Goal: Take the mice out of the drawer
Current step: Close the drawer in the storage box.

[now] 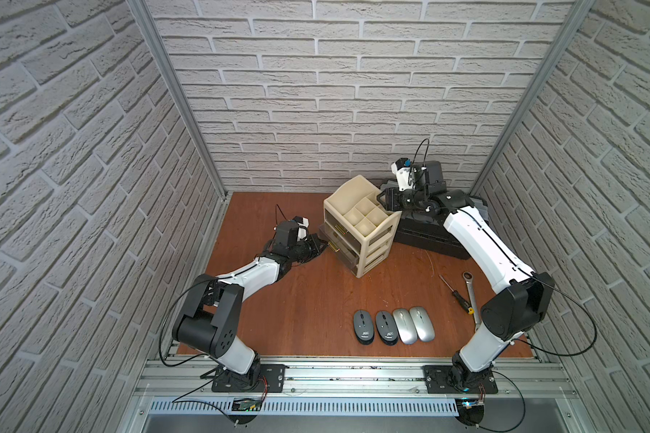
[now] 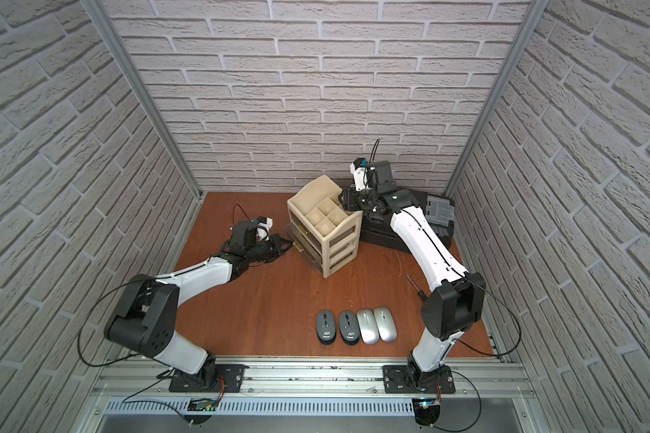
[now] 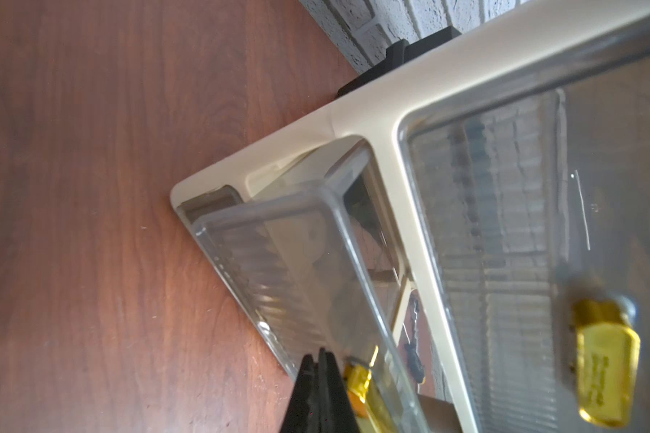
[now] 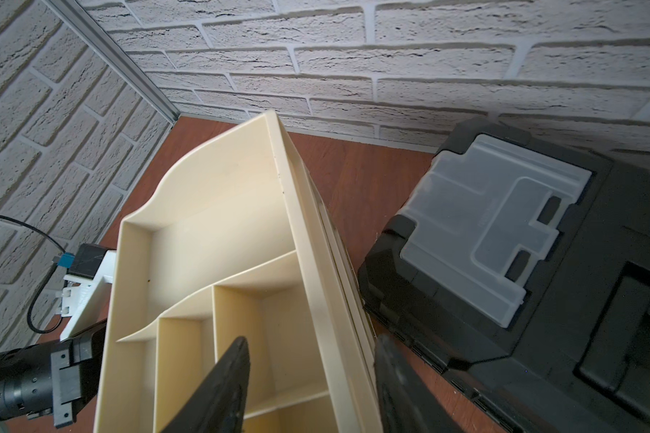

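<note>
We are seeing four mice point(image 1: 404, 325) lying before the cabinet point(image 1: 381, 228): likely light, slick, best pinched across the sides. Left gripper point(image 3: 318, 356) is clenching at its drawer handle point(image 3: 358, 382); right gripper point(image 4: 312, 339) is straddling its wall point(image 4: 308, 262), released.

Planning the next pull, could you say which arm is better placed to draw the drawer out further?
Probably left: left gripper shut at the drawer's gold handle; right gripper straddles the organizer's wall.
</note>
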